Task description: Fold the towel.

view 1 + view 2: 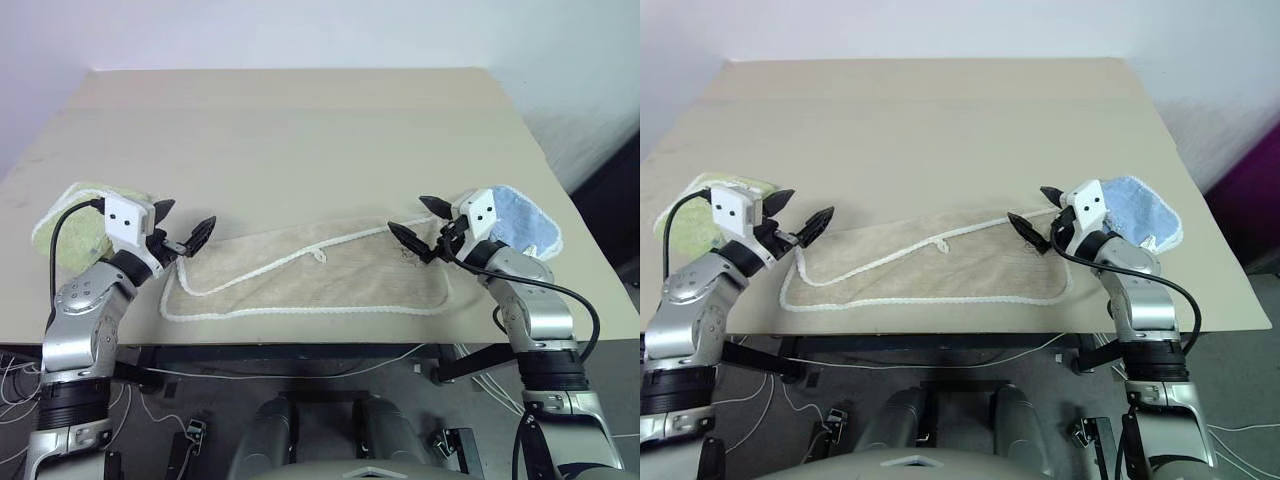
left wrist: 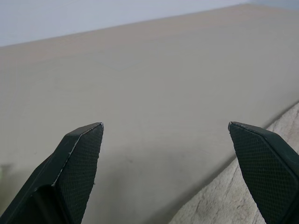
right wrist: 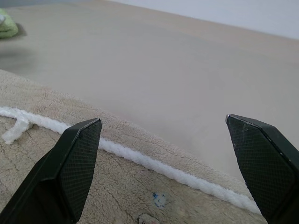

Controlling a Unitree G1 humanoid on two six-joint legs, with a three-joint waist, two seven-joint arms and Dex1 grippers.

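Observation:
The beige towel (image 1: 340,275) lies flat along the table's near edge. Its white corded hem (image 1: 290,258) runs diagonally across the top layer. My left gripper (image 1: 190,215) hovers open at the towel's left end with nothing between its fingers (image 2: 79,158). A corner of the towel (image 2: 243,200) shows under one of them. At the towel's right end my right gripper (image 1: 410,214) is open and empty too. It points inward, and the towel's hem (image 3: 140,158) lies just below its fingers (image 3: 70,163).
A light-green towel (image 1: 75,230) is bunched at the table's left edge behind my left hand. A light-blue towel (image 1: 522,222) lies at the right edge behind my right hand. The tan table (image 1: 300,130) stretches bare beyond the towel. Cables hang below the front edge.

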